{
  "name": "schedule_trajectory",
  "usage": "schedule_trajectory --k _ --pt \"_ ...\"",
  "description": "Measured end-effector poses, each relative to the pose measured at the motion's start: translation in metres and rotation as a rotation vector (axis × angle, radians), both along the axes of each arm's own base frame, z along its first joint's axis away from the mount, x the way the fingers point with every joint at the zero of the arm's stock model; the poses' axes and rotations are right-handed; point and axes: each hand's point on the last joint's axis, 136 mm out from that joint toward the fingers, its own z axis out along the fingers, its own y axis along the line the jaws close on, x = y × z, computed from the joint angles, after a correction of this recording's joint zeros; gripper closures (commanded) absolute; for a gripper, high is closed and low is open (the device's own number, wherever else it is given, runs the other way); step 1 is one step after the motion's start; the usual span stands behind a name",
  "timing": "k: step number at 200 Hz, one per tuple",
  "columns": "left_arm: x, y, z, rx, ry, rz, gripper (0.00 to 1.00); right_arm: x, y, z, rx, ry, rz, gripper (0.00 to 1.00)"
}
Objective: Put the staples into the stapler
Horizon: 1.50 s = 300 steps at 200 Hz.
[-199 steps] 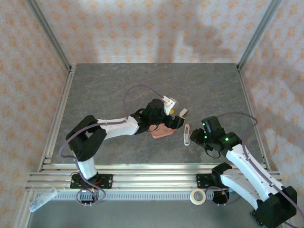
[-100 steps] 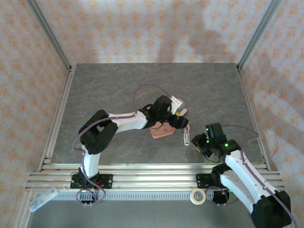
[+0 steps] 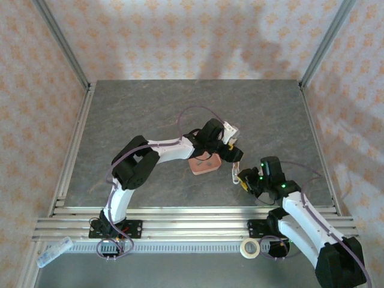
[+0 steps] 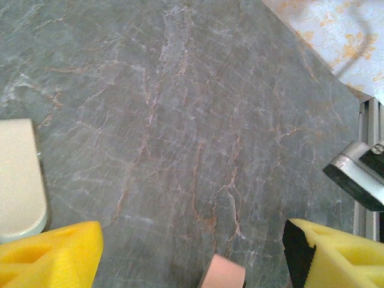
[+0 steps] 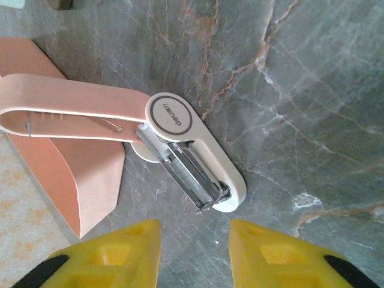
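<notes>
Pink and white, the stapler [image 3: 234,174] is lying swung open on the grey stone-patterned table [image 3: 150,108], just to the right of the salmon tray [image 3: 203,165]. In the right wrist view the stapler [image 5: 180,129] is showing its pink upper arm reaching left over the edge of the tray [image 5: 60,186], while its white base is pointing toward the lower right with the metal channel facing up. The round hinge cap is sitting where the two arms meet.

The right gripper [image 3: 244,179] is hovering right beside the stapler's near end. Its yellow fingers [image 5: 114,252] are standing apart, nothing is sitting between them, and they are not touching the white base.

The left arm is stretching across the table, and the left gripper [image 3: 233,150] is hanging just behind the stapler and beside the tray's right corner. In its own wrist view the left gripper [image 4: 192,249] is holding its yellow fingers [image 4: 54,258] spread wide over bare table. A cream stubby piece [image 4: 21,180] is lying just beyond the left finger, and a small pink end is peeking in at the bottom edge between the fingers.
</notes>
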Motion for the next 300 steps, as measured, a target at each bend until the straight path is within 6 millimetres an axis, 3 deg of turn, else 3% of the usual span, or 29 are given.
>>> schedule_trajectory --k 61,183,262,300 --pt "-0.017 -0.011 -0.013 -0.002 0.045 -0.064 0.21 0.005 0.006 -0.009 0.014 0.033 0.014 0.7" --pt "-0.033 -0.021 -0.004 -0.058 0.077 -0.138 0.22 0.004 0.006 -0.022 -0.009 0.063 0.038 0.78" --pt "-0.048 -0.016 -0.012 -0.059 0.117 -0.176 0.22 0.005 0.005 -0.025 -0.019 0.061 0.051 0.79" --pt "-0.057 -0.014 -0.007 -0.062 0.111 -0.188 0.22 0.005 0.005 -0.026 -0.017 0.058 0.065 0.8"
